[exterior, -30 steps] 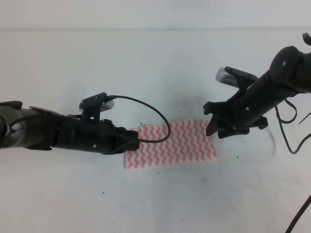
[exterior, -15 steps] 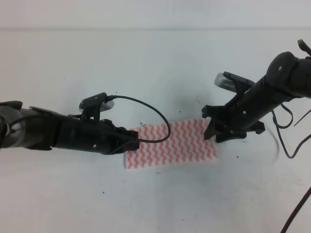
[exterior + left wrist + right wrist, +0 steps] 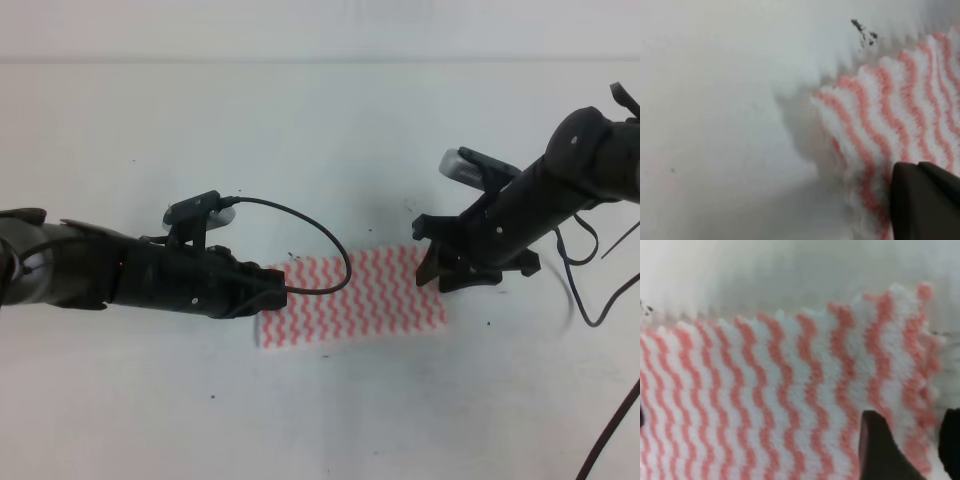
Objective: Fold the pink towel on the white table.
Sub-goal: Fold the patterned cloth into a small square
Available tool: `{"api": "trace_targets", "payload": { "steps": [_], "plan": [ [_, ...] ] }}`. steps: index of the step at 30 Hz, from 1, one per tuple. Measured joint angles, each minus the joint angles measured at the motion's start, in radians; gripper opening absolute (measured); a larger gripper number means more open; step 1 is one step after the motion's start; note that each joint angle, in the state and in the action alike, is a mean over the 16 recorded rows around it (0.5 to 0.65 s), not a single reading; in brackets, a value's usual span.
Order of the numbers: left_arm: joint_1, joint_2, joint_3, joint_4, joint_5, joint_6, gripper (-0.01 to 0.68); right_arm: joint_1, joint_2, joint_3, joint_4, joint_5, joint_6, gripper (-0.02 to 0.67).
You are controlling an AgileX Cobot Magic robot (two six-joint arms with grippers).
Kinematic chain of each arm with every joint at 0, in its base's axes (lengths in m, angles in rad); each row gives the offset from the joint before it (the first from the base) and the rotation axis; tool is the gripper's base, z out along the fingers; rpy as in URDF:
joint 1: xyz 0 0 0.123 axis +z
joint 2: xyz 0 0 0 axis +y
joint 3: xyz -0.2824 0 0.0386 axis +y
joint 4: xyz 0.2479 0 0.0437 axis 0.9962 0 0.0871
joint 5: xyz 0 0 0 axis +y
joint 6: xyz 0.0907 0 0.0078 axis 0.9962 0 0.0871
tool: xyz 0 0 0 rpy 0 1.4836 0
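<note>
The pink towel (image 3: 350, 295) lies flat as a wide rectangle on the white table (image 3: 320, 130). My left gripper (image 3: 278, 292) is at the towel's left edge. In the left wrist view its dark fingers (image 3: 925, 200) are together on the towel's near corner (image 3: 880, 115), which is slightly raised over a shadow. My right gripper (image 3: 432, 270) hangs over the towel's upper right corner. In the right wrist view it (image 3: 912, 450) is open, with one finger (image 3: 875, 450) over the cloth (image 3: 765, 390) and the other past its right edge.
A black cable (image 3: 320, 240) loops from the left arm over the towel's upper left part. More cables (image 3: 590, 290) hang at the right. Small dark specks (image 3: 862, 32) mark the table near the towel.
My right gripper has shifted slightly left and closer over the towel's right edge. The left arm and the towel have not moved.
</note>
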Motion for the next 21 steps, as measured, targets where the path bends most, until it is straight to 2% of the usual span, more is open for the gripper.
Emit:
{"api": "trace_targets", "payload": {
  "steps": [9, 21],
  "plan": [
    [0.0, 0.0, 0.0, 0.0, 0.0, 0.002, -0.005, 0.005, 0.02, -0.013, -0.01, 0.03, 0.0, 0.251],
    [0.0, 0.0, 0.0, 0.002, 0.0, 0.002, -0.005, 0.007, 0.025, -0.014, -0.041, 0.052, 0.017, 0.151]
  ]
}}
